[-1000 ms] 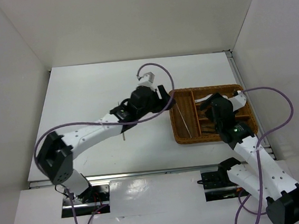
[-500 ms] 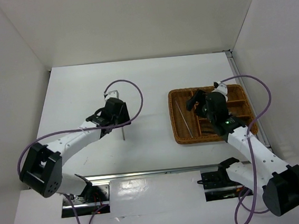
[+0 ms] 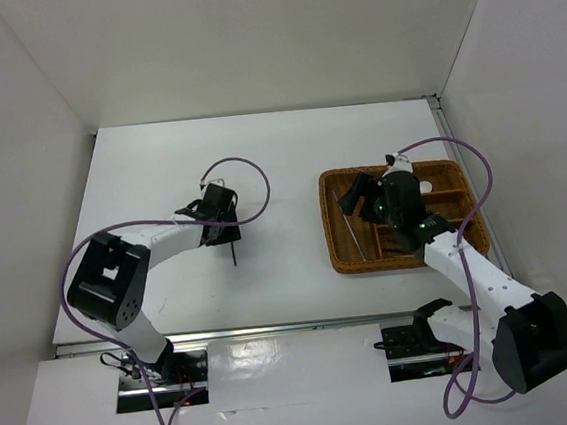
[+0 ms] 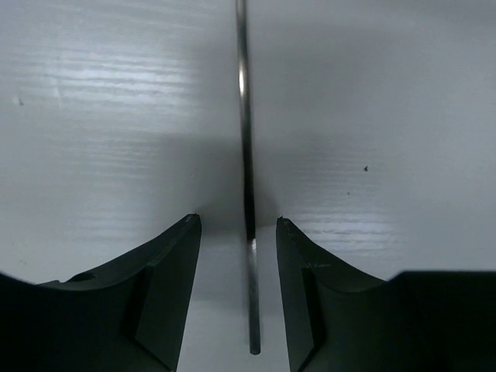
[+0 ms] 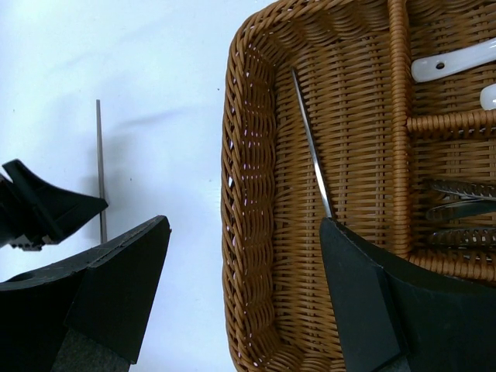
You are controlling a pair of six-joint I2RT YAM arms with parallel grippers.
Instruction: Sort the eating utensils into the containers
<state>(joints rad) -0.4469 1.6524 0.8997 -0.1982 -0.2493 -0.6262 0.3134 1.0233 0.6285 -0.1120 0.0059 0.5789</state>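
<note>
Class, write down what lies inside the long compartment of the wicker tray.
The long compartment holds one thin metal chopstick, lying slantwise. A jaw of the right gripper covers the chopstick's near end and the floor there.

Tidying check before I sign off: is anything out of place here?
Yes: one thin metal chopstick lies on the white table, outside the brown woven wicker tray, between the open fingers of the left gripper. The other chopstick lies in the tray's long compartment.
</note>
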